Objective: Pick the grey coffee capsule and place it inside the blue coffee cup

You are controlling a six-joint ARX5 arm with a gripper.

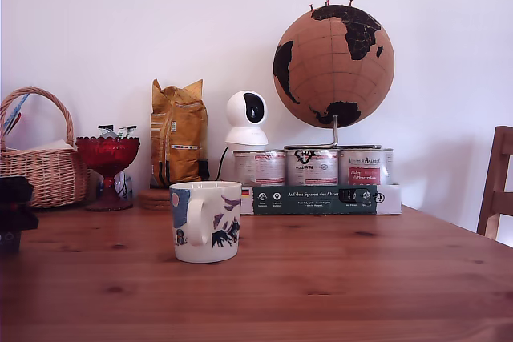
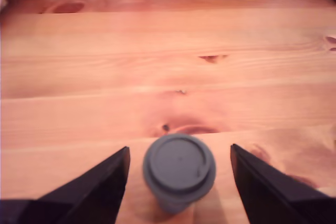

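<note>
Nearest the wrist camera stood the grey coffee capsule (image 2: 178, 170), a small dark grey tapered pot, wide flat end up, with a stepped rim and a faint mark on top. It sat on the wooden table (image 2: 157, 66) between the two dark fingers of the gripper (image 2: 178, 182), which was spread wide; a clear gap showed on each side, so neither finger touched the capsule.

In the exterior view the capsule could not be seen. Only a dark part of the arm showed at the table's edge on the exterior view's left. The blue coffee cup (image 1: 205, 221) stood upright on the table, roughly mid-way along it and towards the front edge: a cream-white mug with a white handle facing the camera, a light blue patch and dark blue-purple drawings. What it held could not be seen from that angle.

Along the back edge stood a wicker basket (image 1: 42, 164) with papers showing above its rim, a red glass goblet (image 1: 107, 167) with small wrapped items poking out, a yellow bag (image 1: 178, 134), a white camera (image 1: 246, 119), three tins (image 1: 311, 167) on a dark box (image 1: 313, 199), and a cork globe (image 1: 333, 66).
</note>
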